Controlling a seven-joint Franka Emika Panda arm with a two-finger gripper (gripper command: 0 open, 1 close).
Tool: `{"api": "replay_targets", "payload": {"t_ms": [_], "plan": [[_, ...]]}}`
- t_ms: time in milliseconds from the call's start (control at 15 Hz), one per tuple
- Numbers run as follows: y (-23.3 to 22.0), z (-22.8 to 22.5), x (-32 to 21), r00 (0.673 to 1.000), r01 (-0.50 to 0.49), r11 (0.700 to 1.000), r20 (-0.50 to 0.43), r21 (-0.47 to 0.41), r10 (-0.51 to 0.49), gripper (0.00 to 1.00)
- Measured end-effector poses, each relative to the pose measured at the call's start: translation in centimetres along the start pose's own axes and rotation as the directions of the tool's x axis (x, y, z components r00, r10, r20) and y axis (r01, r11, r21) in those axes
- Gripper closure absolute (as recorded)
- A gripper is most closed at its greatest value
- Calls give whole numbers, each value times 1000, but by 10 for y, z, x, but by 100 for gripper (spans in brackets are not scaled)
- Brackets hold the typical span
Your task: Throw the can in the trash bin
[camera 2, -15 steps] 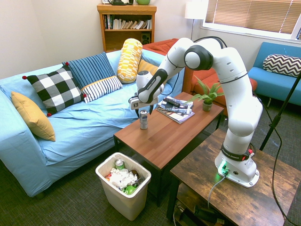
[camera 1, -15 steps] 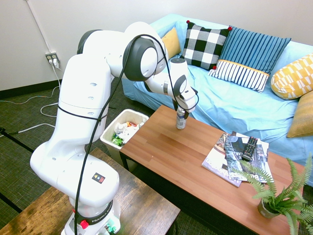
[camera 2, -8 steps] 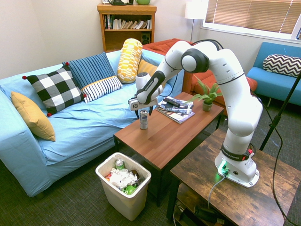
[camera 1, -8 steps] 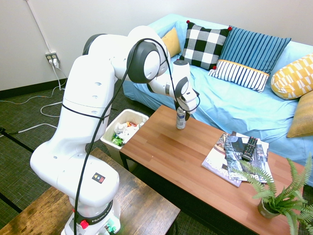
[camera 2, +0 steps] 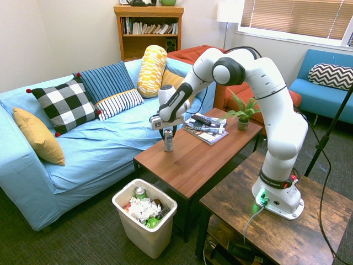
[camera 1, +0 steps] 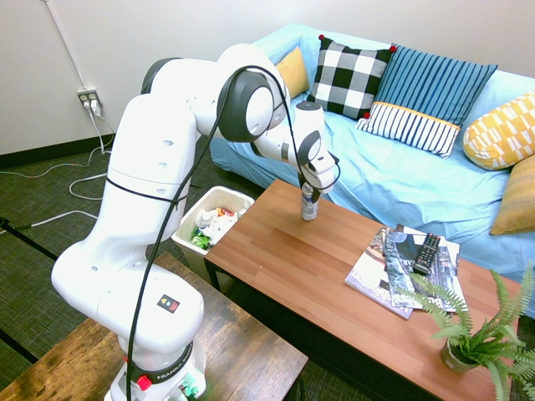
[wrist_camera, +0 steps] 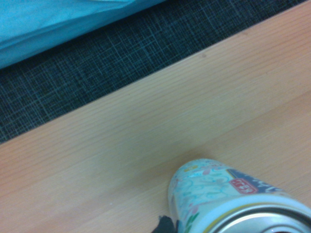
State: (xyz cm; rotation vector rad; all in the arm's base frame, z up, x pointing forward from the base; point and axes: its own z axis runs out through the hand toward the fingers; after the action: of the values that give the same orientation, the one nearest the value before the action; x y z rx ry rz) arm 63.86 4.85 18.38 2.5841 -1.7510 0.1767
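The can (camera 1: 309, 210), slim and silver with blue and red marks, stands upright on the wooden coffee table (camera 1: 301, 267) near its sofa-side edge. My gripper (camera 1: 310, 197) has come down from above over the can's top. In the second exterior view the gripper (camera 2: 169, 133) sits on the upper part of the can (camera 2: 168, 144). The wrist view shows the can (wrist_camera: 228, 199) from close above, with its rim at the picture's bottom edge. On the carpet beside the table's end stands the white trash bin (camera 1: 185, 227), part full of rubbish, also seen as the trash bin (camera 2: 148, 240).
Magazines with a black remote (camera 1: 426, 252) lie further along the table, and a small potted fern (camera 1: 472, 338) stands at its far end. A blue sofa (camera 1: 401, 180) with several cushions runs behind the table. A darker wooden side table (camera 2: 276, 226) stands close by.
The arm's upper links have shifted and the gripper has settled slightly lower around the can's top. The can stands where it stood.
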Motion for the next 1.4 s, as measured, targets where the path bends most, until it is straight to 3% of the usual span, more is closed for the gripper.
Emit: {"api": "replay_targets", "payload": {"t_ms": [267, 533, 933, 1400], "plan": [[-10, -29, -10, 999, 33, 999, -14, 37, -33, 100], [-35, -81, -98, 977, 210, 974, -68, 88, -204, 100], [-26, -48, -253, 911, 400, 916, -127, 35, -393, 100], [0, -3, -364, 850, 507, 862, -160, -6, -501, 100]]}}
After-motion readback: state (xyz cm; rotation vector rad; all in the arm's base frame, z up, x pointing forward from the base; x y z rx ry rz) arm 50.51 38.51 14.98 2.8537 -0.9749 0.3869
